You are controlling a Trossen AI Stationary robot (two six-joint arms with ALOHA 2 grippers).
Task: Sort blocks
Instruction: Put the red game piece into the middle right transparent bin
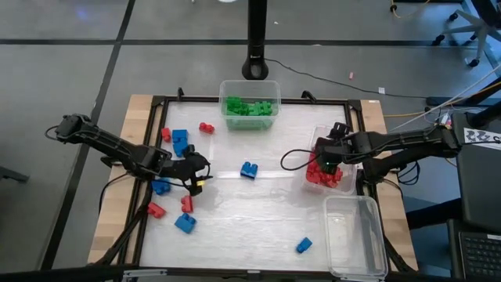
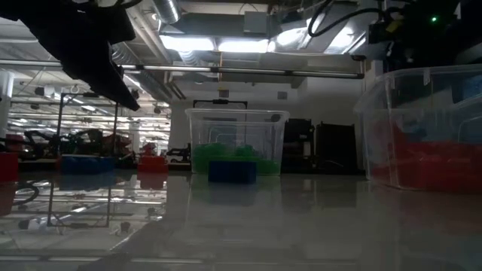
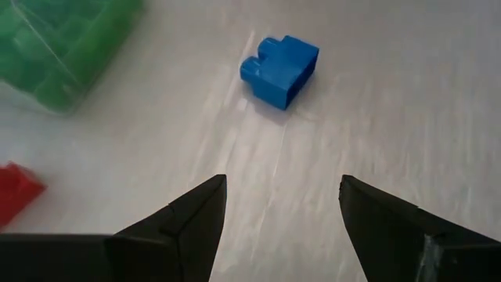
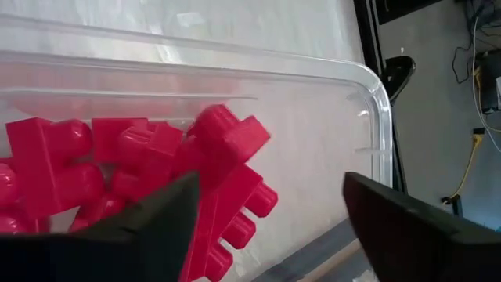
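Red blocks under open right jaws, tub

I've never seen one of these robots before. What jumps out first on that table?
The colours: a clear tub of green blocks at the table's far edge and a tub of red blocks on the right, with the right gripper open just above the red ones. Loose blue and red blocks lie scattered on the left, where the left gripper is open, pointing at a lone blue block mid-table.
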